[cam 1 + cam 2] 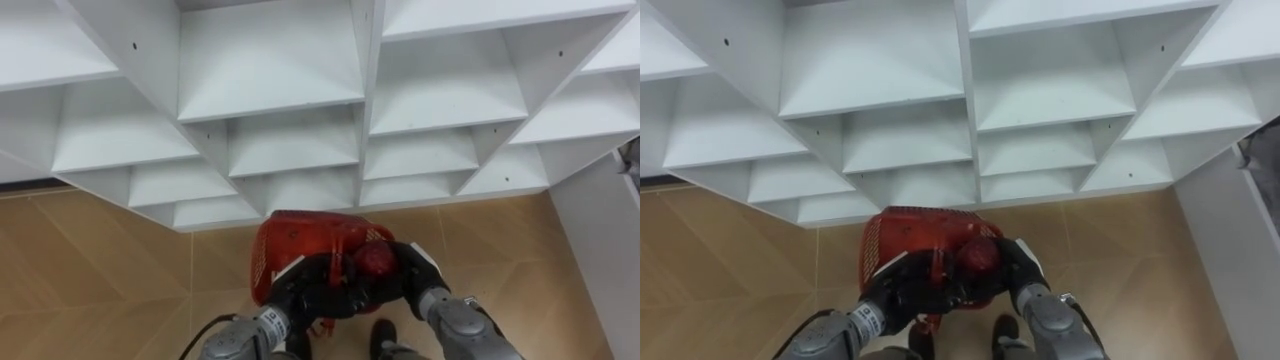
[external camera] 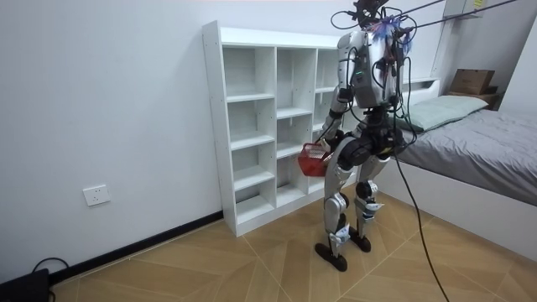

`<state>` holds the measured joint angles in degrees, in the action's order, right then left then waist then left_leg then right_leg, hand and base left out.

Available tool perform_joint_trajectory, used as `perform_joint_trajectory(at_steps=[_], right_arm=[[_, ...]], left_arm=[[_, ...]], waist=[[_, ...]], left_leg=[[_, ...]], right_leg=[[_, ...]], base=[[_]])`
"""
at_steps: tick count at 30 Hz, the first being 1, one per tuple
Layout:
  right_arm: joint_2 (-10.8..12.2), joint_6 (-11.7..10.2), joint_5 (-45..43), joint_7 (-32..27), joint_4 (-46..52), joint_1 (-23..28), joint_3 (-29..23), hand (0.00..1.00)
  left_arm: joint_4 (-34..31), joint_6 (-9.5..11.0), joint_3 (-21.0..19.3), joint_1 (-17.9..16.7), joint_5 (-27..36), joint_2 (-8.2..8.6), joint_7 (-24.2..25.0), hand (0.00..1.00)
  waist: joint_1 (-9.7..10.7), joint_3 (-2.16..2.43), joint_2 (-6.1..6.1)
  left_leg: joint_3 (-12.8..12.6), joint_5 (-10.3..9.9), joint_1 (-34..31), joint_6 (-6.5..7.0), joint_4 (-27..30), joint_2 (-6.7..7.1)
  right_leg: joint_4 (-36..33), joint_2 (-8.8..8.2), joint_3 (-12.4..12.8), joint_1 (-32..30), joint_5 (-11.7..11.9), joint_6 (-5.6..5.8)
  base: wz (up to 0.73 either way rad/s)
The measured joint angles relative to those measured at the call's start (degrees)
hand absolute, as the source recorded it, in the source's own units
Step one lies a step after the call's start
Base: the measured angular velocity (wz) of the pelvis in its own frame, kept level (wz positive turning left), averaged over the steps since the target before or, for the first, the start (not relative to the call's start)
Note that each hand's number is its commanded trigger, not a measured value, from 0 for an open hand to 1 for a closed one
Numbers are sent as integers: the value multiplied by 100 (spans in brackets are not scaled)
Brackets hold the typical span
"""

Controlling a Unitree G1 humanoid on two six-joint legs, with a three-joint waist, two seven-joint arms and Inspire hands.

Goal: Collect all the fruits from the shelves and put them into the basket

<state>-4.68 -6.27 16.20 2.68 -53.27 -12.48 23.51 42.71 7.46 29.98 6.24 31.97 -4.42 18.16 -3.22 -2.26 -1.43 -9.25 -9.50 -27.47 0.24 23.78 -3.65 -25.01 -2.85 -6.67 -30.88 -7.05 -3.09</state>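
Observation:
A red mesh basket [image 1: 288,240] hangs in front of me, low over the wooden floor and just before the white closet [image 1: 290,120]. My left hand [image 1: 300,290] is curled on the basket's near rim and carries it. My right hand [image 1: 412,272] is curled round a round red fruit [image 1: 378,260] at the basket's right rim. I cannot tell whether the fruit rests inside the basket or is held above it. The closet's compartments that I see hold nothing. In the room view I stand facing the closet [image 2: 268,126], with the basket [image 2: 313,159] at hip height.
A white panel [image 1: 600,260] stands at my right beside the closet. In the room view a bed [image 2: 478,151] with a grey cover lies behind me at the view's right. Wooden floor [image 2: 210,260] stretches to the view's left, below a wall socket [image 2: 96,195].

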Motion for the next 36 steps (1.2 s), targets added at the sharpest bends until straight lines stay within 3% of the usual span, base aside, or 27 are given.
perform_joint_trajectory(at_steps=[6,7,8,9,10,36], right_arm=[[-8,0,-24,25,-56,-29,-5,100],[-16,3,-25,46,-58,-29,-5,93],[-16,6,-24,50,-59,-29,-6,77],[-16,7,-24,50,-59,-29,-5,54],[-16,7,-23,50,-59,-31,-5,0],[-10,3,-5,123,-80,-121,1,0]], left_arm=[[0,-18,56,53,-5,-17,102,100],[1,-29,56,53,-4,-18,111,100],[0,-39,56,54,0,-18,116,100],[0,-42,56,54,3,-18,118,100],[0,-44,57,54,10,-18,124,100],[12,-119,84,174,102,-51,167,100]], waist=[[25,-18,-29],[25,-23,-39],[21,-28,-47],[20,-29,-48],[16,-31,-51],[37,-31,-52]], left_leg=[[-19,0,8,0,-17,-3],[-23,0,9,0,-24,-3],[-25,0,10,0,-27,-4],[-26,0,10,-1,-31,-4],[-26,0,9,-1,-35,-4],[-9,-2,-2,-3,-19,0]], right_leg=[[20,8,6,4,1,0],[22,9,8,2,1,0],[23,11,13,-1,1,0],[24,11,16,-4,1,0],[22,11,21,-12,1,0],[11,9,28,-20,0,1]], base=[[0],[0],[0],[0],[0],[0]])
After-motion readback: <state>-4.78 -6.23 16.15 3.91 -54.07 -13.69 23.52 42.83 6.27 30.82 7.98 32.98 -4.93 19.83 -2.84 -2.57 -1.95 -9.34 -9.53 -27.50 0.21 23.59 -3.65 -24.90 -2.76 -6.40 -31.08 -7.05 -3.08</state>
